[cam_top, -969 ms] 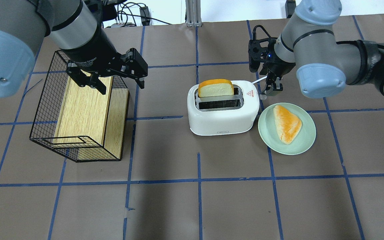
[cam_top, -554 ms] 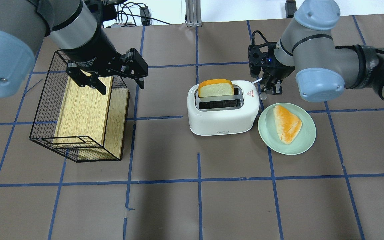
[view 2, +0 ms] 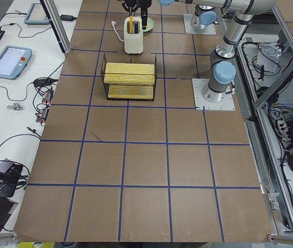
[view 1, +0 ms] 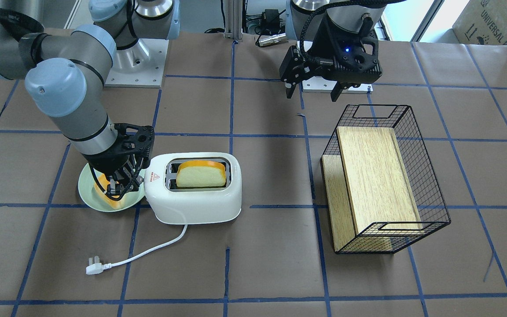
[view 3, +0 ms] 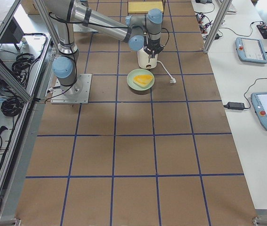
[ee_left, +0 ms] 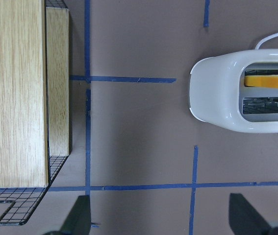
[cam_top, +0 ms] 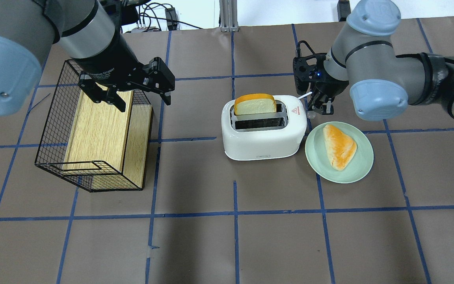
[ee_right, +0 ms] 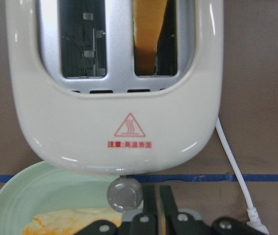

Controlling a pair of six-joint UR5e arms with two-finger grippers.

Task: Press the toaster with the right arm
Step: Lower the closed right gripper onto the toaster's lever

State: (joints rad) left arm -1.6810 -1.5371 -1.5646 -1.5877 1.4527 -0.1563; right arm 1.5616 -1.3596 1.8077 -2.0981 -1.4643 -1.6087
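Observation:
The white toaster [cam_top: 264, 136] stands mid-table with a bread slice [cam_top: 255, 105] upright in its far slot; the near slot is empty. It also shows in the front view [view 1: 192, 204] and the right wrist view [ee_right: 114, 107]. My right gripper [cam_top: 322, 107] is shut and empty, low at the toaster's right end. In the right wrist view its closed fingertips [ee_right: 157, 205] sit just beside the silver end knob [ee_right: 124, 193]; I cannot tell if they touch it. My left gripper [cam_top: 136, 96] is open and empty, hovering over the table beside the wire basket.
A pale green plate [cam_top: 363, 169] with a triangular bread piece [cam_top: 339, 146] sits right beside the toaster, under my right gripper. A black wire basket [cam_top: 53, 118] holding a wooden box [cam_top: 97, 130] stands at the left. The white cord and plug [view 1: 93, 266] trail off the toaster's far side.
My right arm has shifted slightly down, bringing its shut gripper a little closer to the toaster's end. The toaster, bread and left arm have not moved.

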